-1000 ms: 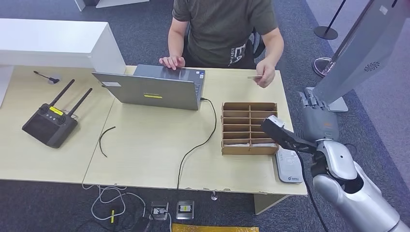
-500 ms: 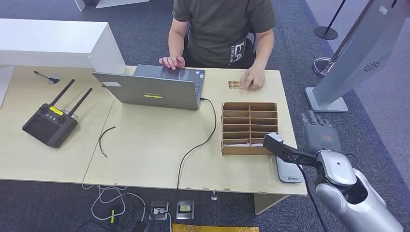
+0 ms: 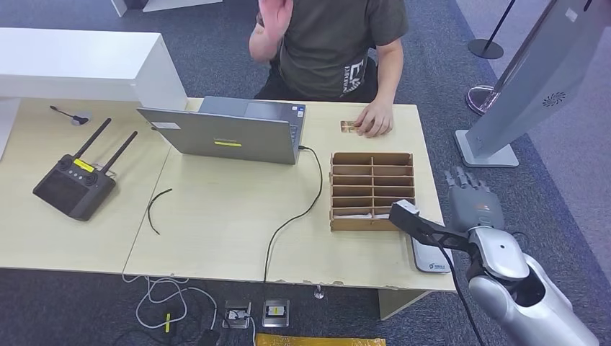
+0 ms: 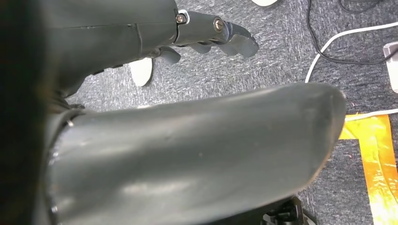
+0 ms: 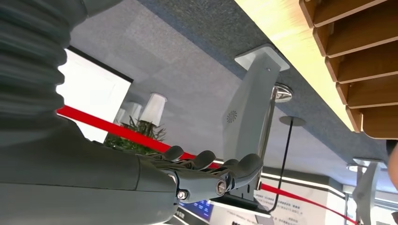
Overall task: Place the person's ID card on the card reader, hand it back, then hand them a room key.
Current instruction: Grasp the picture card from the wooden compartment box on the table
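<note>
The table (image 3: 216, 216) lies to the left of the right hand (image 3: 472, 203), which hangs just off the table's right edge with fingers extended, apart, and holding nothing. The slotted cardboard organiser (image 3: 372, 189) stands on the table beside that hand; the card reader (image 3: 430, 256) lies nearer the robot, at the table edge close under the forearm. The card (image 3: 349, 126) lies flat on the table well ahead of the right hand, beyond the organiser, partly under the person's hand (image 3: 375, 119).

Judged step: collect the card. Reach forward over the organiser without touching it, wait for the person's hand to lift clear, then pinch the card by its exposed edge.

The left hand (image 4: 206, 40) hangs over the floor, fingers lightly curled, gripping nothing.
</note>
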